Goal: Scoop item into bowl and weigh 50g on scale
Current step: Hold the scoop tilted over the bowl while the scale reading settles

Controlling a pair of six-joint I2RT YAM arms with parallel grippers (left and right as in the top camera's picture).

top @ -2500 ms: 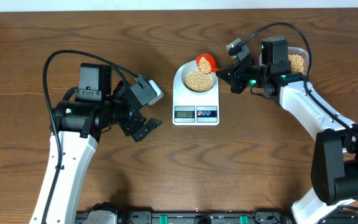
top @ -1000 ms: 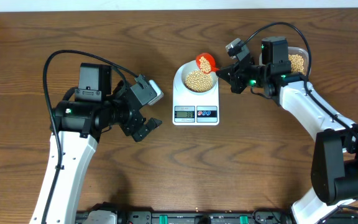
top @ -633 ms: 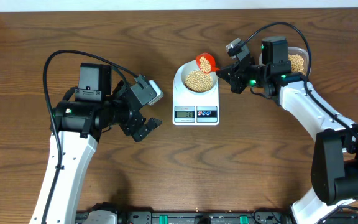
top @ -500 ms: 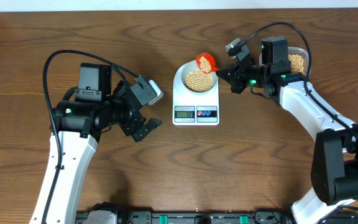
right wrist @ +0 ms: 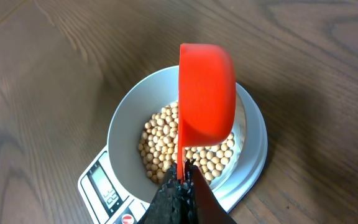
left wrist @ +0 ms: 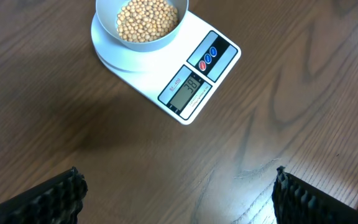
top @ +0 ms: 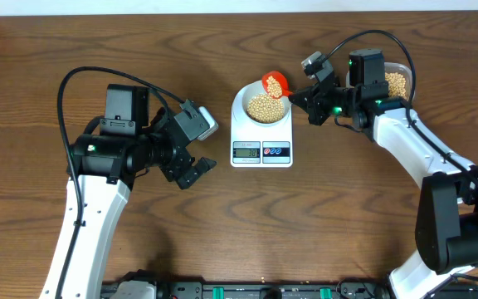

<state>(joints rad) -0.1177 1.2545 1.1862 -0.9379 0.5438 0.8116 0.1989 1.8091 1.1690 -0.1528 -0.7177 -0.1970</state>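
**A:** Which way does the small round pale blue-white bowl (right wrist: 124,124) lie from the right pincer (right wrist: 180,180)?

**B:** Just left of it, on the small white digital scale (left wrist: 166,67). That pincer is pressed together on the thin handle of a glossy red plastic scoop (right wrist: 207,93). The handle runs straight out from the pincer, and the cup is tipped above the bowl's far-right rim.

**A:** And the small round tan-yellow beans (right wrist: 166,146)?

**B:** A smooth heap in the bowl, with more in the clear plastic tub (top: 398,83) to the right of that arm.

**A:** The left pincer (left wrist: 179,196)?

**B:** Spread wide and empty, hovering over the wood-grain counter (top: 222,232), near-left of the scale. I judge the right arm is the nearer one.
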